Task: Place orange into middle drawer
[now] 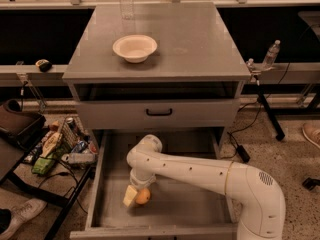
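The orange (143,197) is low in the open middle drawer (195,211), at the left part of its grey floor. My gripper (136,196) reaches down into the drawer from the white arm and is right at the orange, touching its left side. The arm's wrist hides the gripper's upper part. I cannot tell whether the orange rests on the floor or hangs just above it.
A white bowl (134,48) and a clear bottle (126,1) stand on the cabinet top. Above the open drawer is a shut drawer front with a black handle (159,112). Bags and cans (55,149) lie on the floor at left. A stand with a bottle (270,54) is at right.
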Available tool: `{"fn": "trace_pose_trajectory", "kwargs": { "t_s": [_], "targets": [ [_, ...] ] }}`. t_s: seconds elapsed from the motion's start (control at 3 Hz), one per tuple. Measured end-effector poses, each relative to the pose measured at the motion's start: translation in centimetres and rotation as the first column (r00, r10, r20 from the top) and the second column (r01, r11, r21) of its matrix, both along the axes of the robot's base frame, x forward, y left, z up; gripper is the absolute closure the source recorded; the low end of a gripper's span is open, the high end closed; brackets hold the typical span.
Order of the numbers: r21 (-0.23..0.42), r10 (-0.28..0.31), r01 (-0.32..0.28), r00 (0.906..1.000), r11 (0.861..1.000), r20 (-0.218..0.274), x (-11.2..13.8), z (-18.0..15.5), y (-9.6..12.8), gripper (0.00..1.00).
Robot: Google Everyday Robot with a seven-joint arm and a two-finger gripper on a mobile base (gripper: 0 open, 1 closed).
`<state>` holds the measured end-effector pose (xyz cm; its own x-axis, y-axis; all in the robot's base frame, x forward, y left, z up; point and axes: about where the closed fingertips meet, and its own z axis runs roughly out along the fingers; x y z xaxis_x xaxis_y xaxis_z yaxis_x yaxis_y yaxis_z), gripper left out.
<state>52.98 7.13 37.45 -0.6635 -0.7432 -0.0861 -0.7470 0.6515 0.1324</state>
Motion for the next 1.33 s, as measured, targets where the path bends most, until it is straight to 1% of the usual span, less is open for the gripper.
{"fn": "trace_pose_trajectory", "kwargs": {
  "t_s": [0.33,0.67,1.0,1.33],
  "targets": [
    [0.069,0.016,-0.017,0.9998,0.997,0.011,-0.4,1.6,0.1,0.00],
    [0.118,0.031,-0.042,0.9956,0.992,0.089,-2.7,8.5,-1.2,0.00],
    [0.134,0.051,-0.070,0.9884,0.988,0.143,-6.4,14.9,-1.9,0.00],
    [0.150,0.036,-0.075,0.9688,0.986,0.245,-10.2,24.3,-3.3,0.00]
  ]
}}
